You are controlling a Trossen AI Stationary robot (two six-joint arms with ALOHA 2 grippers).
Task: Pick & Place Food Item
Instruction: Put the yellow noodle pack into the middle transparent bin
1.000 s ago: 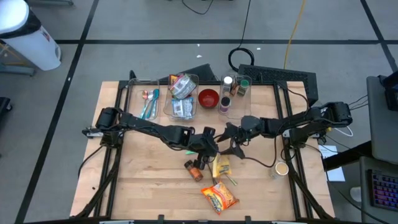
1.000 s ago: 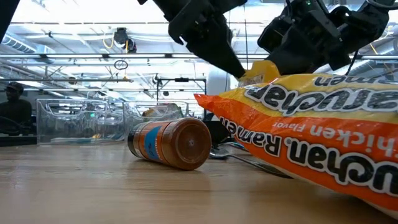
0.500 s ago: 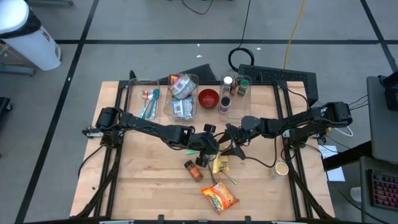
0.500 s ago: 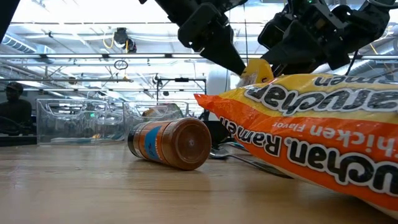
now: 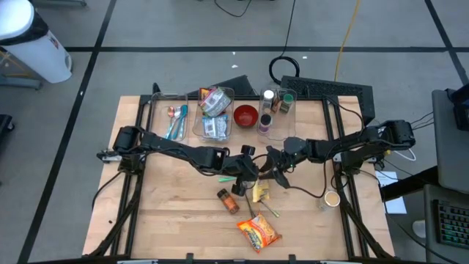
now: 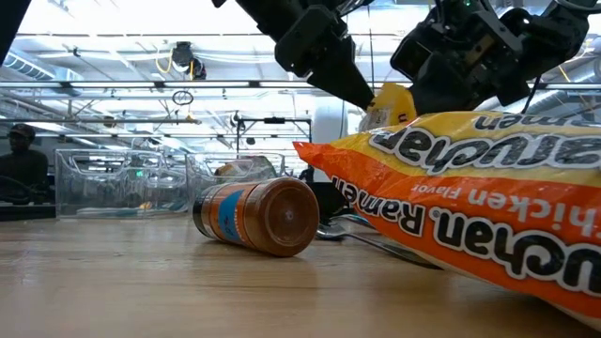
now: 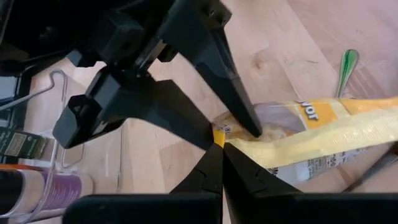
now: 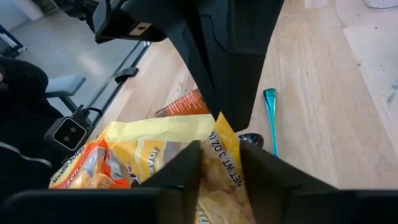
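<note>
Item: yellow snack bag [image 5: 259, 193], held off the bench [image 5: 168, 205] at mid-bench, between the two hands, with its top end up.

Left hand [image 5: 251, 181] — I saw it clamped tight on the bag's top corner; in its own wrist view the fingertips [image 7: 219, 163] met right at the bag's sealed edge.

Right hand [image 5: 267, 176] — it sat just beside the left one at the same end of the bag, fingers either side of the bag's top. I could not tell whether they had bitten yet or only bracketed the film.

Below and near: brown spice jar [image 6: 258, 215] on its side; orange ramen pack [image 6: 470, 197] lying flat toward the bench's near edge; a spoon [image 8: 271, 119] with a teal handle beside the jar. Further back, clear bins [image 5: 214, 117] and a red bowl [image 5: 245, 115].

Risks, as I judged them:
- Both hands crowded one small corner; fingers might have collided or pinched each other instead of the film.
- If the left let go before the right had a real hold, the bag would drop onto the jar or spoon and could set the jar rolling.
- Thin film — a corner-only grip might slip or tear under the bag's weight.
- Pulling apart while both gripped could split the seal.
</note>
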